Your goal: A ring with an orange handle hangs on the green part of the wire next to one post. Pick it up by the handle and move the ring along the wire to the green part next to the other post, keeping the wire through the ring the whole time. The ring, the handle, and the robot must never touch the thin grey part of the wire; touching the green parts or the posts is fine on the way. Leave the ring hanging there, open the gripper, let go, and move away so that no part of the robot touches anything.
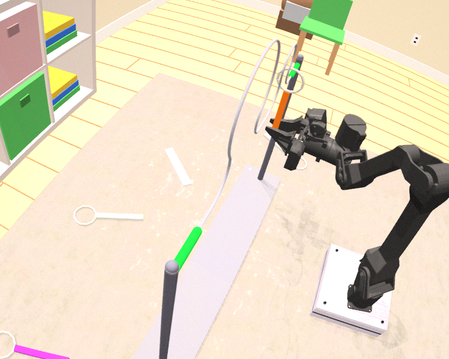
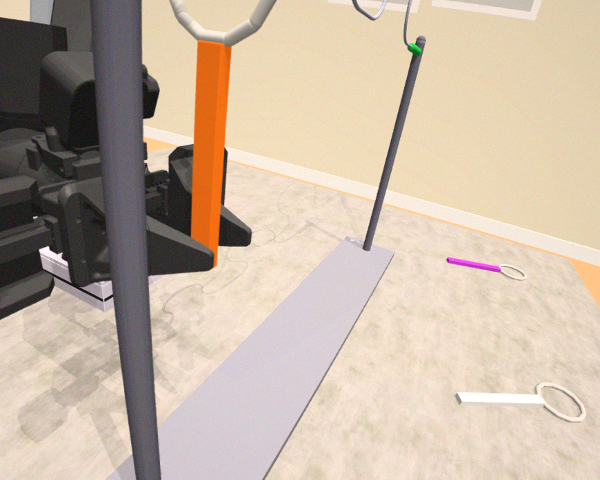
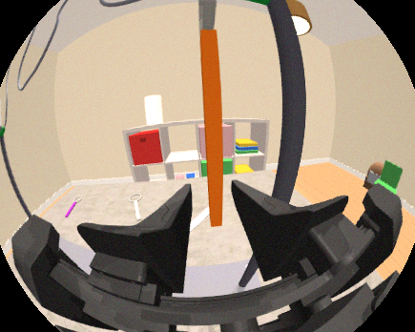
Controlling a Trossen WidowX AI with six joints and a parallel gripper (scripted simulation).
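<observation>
The ring [image 1: 303,82] [image 2: 212,36] [image 3: 207,14] hangs on the green part [image 1: 294,70] beside the near post [image 1: 267,160] [image 2: 122,206] [image 3: 293,95]. Its orange handle [image 1: 281,110] [image 2: 210,129] [image 3: 212,105] points down. My gripper [image 1: 269,124] [image 2: 232,253] [image 3: 211,187] is open, with the handle's lower end between its fingers; gaps show on both sides in the wrist view. The thin grey wire [image 1: 229,148] loops to the other green part [image 1: 188,247] [image 2: 415,49] [image 3: 2,131] at the other post [image 1: 169,309] [image 2: 393,150].
The near post stands close beside my right finger in the wrist view. A grey base strip [image 1: 232,239] [image 2: 290,351] joins the posts. A magenta-handled ring [image 1: 41,353] [image 2: 473,264] and a white-handled ring [image 1: 119,216] [image 2: 499,398] lie beyond it, with a white bar [image 1: 177,166].
</observation>
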